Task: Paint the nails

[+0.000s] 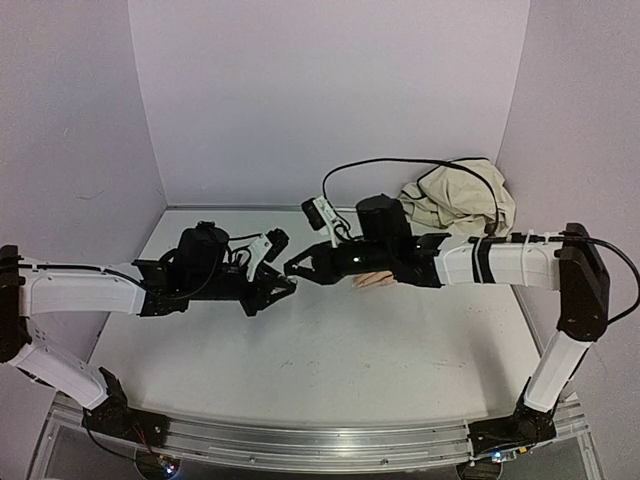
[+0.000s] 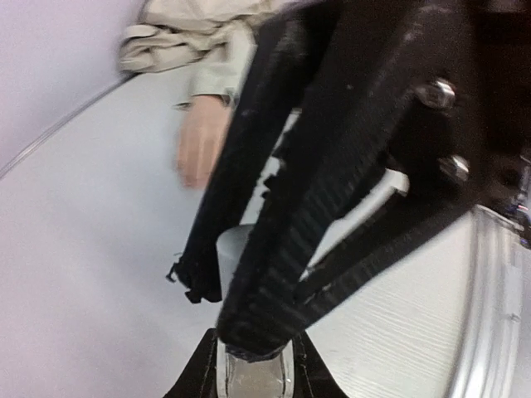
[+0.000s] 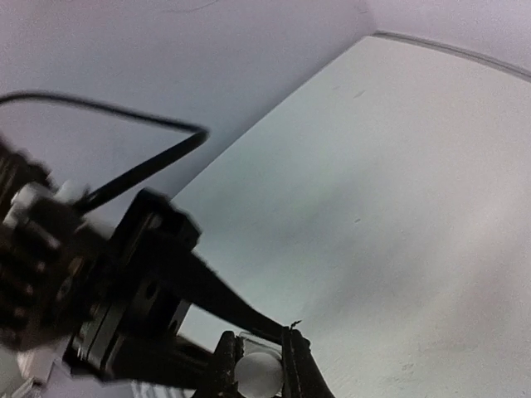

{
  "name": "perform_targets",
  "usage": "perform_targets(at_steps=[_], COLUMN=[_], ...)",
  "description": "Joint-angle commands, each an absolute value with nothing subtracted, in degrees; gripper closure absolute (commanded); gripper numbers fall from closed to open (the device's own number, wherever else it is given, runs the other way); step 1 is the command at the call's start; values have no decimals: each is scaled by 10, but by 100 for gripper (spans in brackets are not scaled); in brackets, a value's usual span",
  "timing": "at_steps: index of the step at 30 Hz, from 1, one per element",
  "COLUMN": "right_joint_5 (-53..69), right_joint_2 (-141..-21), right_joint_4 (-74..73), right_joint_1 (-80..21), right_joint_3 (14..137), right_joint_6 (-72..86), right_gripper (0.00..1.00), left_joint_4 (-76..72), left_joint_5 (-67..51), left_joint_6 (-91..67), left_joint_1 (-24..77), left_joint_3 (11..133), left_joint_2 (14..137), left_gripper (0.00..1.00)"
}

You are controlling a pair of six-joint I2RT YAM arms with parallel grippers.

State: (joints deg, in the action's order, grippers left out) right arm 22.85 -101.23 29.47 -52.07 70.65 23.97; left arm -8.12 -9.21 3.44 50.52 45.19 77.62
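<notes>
Much of the scene was hidden from you. In the top view your right arm covered most of the mannequin (image 1: 375,281). Only a peach strip of it showed under the arm, and its wrist was out of sight. In the left wrist view the mannequin was blurred, so the nails (image 2: 193,174) could not be told apart from the fingertips. Your two hands met above the table (image 1: 330,370), just left of the mannequin's fingertips, and each covered the other in part.

Your left hand (image 2: 249,369) was closed narrow on a small bottle (image 2: 253,380), which was cut off by the lower edge of the picture. You could not tell what was in the bottle; its wall looked clear or whitish. Your right hand (image 3: 259,365) was closed on a round white cap (image 3: 259,371) at the top of that bottle. It was not visible whether the cap sat on the neck or was lifted free.

The mannequin lay on the table, near the middle and a little towards the back. Its long axis ran across the table, left to right in the top view. The fingers pointed left, towards your left hand. The wrist end went right and back, to a crumpled beige cloth (image 1: 455,195) in the far right corner.
</notes>
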Motion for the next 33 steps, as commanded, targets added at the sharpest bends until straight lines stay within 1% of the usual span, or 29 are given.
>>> perform_targets(at_steps=[1, 2, 4, 7, 9, 10, 11, 12, 15, 18, 19, 22, 24, 26, 33], right_joint_5=[720, 748, 752, 709, 640, 600, 558, 516, 389, 304, 282, 220, 178, 165, 139], right_joint_2=[-962, -960, -959, -953, -944, -937, -929, -919, -899, -886, -883, -876, -880, -895, -949], right_joint_4=[434, 432, 386, 355, 348, 341, 333, 329, 304, 271, 262, 245, 240, 240, 239], right_joint_1=[-497, -496, -496, -493, -494, -493, -493, -491, -487, -484, -484, -484, -484, -484, -511], right_joint_3=[659, 654, 652, 645, 642, 643, 643, 642, 646, 652, 654, 658, 660, 667, 722], right_joint_6=[117, 113, 76, 49, 56, 57, 59, 66, 85, 102, 111, 152, 196, 242, 297], right_gripper=[100, 100, 100, 100, 100, 95, 85, 73, 49, 29, 26, 22, 20, 20, 30], left_joint_4=[-134, -134, -134, -134, -134, -134, -134, -134, -134, -133, -133, -132, -131, -127, -116], left_joint_5=[-492, -534, -576, -561, -517, -486, -447, -405, -281, -205, -179, -102, -63, -43, 18], left_joint_6=[85, 83, 69, 55, 41, 34, 30, 28, 29, 43, 45, 53, 63, 75, 91], left_joint_1=[512, 511, 508, 506, 506, 506, 506, 507, 507, 507, 507, 508, 508, 508, 508], left_joint_3=[468, 474, 491, 506, 515, 518, 518, 517, 510, 501, 498, 488, 484, 482, 481], left_joint_2=[740, 744, 758, 772, 780, 782, 784, 784, 786, 781, 779, 772, 773, 777, 785], left_gripper=[100, 100, 100, 100, 100, 100, 100, 100, 100, 100, 100, 100, 100, 100, 100])
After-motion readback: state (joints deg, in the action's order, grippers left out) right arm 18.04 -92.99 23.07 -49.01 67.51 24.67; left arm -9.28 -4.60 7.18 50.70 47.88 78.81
